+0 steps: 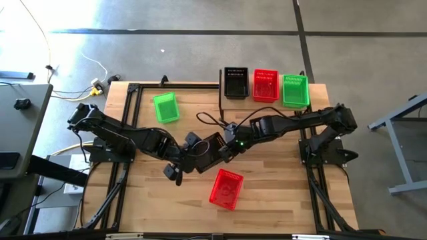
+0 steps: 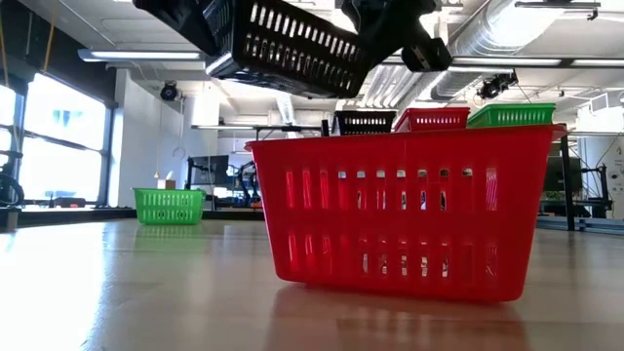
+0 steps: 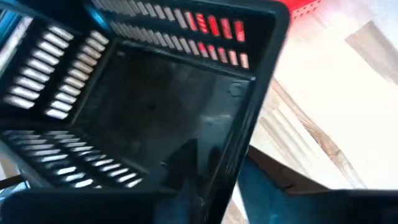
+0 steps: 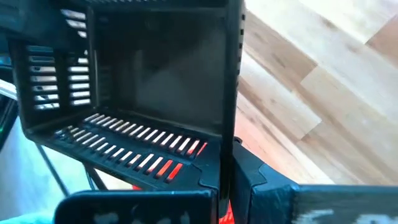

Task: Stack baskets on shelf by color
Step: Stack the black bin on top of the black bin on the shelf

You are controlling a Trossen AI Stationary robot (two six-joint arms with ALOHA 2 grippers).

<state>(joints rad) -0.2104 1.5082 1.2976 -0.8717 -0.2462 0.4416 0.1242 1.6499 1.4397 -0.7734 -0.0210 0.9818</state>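
Black basket (image 2: 283, 44) aloft mid-table, above red basket (image 2: 405, 210), pinched at rim by right gripper (image 1: 230, 141); left gripper (image 1: 200, 148) alongside, grip unclear. Likely handover, bound for shelf (image 1: 267, 100).

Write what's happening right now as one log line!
black basket held in air | right end effector shut on it | left end effector at it | red basket on table

I can read no text, label, brand, number or sign on anything around me (the room beyond my table may carry some marking, though from here it is too small and dim for me to make out a single letter).
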